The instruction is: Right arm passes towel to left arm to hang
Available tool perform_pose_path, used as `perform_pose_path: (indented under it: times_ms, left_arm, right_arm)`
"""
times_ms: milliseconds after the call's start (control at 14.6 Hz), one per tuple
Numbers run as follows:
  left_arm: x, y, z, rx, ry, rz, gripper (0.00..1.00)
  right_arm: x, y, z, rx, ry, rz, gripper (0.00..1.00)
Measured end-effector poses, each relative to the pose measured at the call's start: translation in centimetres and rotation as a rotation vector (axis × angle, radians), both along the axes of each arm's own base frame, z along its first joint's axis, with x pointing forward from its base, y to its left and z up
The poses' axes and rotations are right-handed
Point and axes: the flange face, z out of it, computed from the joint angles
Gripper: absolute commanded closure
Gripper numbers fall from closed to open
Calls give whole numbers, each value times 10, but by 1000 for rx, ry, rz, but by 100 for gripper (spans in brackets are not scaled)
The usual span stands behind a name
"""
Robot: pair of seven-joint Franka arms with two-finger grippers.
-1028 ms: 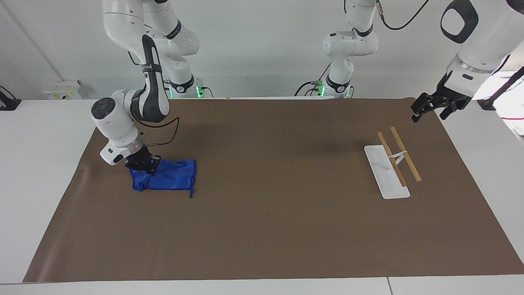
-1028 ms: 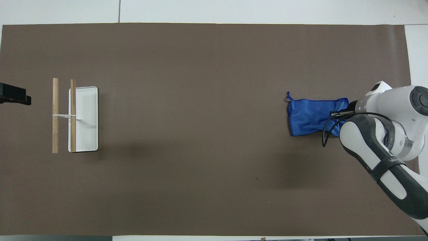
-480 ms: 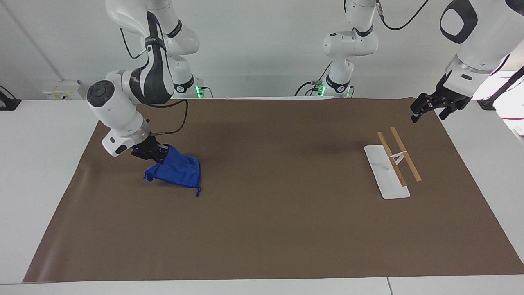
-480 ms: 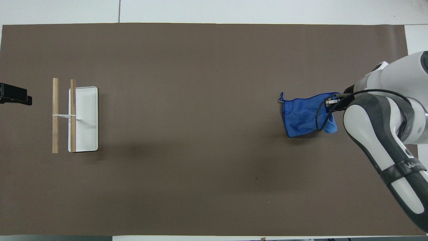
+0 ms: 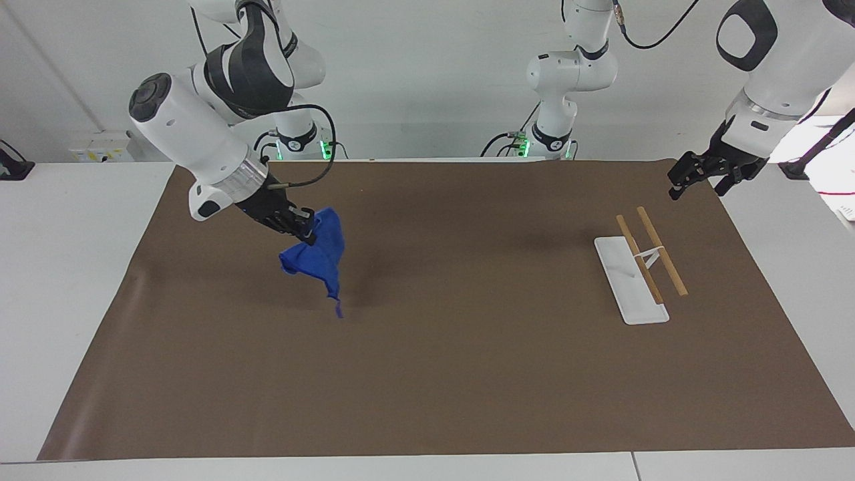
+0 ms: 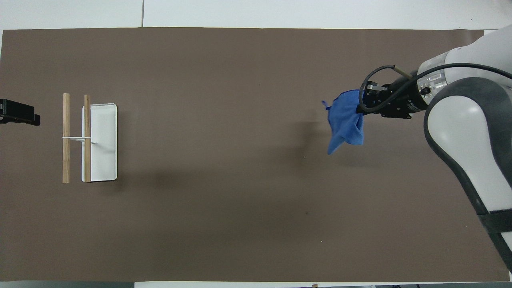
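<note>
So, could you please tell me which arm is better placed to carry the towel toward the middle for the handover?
The right: its end effector is shut on the towel, lifted above the mat. The left end effector waits open by the rack.

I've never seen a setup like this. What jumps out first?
Most striking is the bright blue towel, dangling in the air over the brown mat at the right arm's end of the table, pinched in the right end effector. At the left arm's end, a small white rack with two wooden bars stands on the mat. The left end effector waits open in the air near it.
</note>
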Motion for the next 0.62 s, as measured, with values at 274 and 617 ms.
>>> perform_pose_path:
  times_ms: [274,617]
  left_arm:
    - [-1,-15,-16,-126,35,75,0]
    - [-3,-77,-69,-281,123,323,0]
  right_arm:
    - [8,71,-3,187,10,-243,100]
    - [-4,151,14,427,80,-547,100]
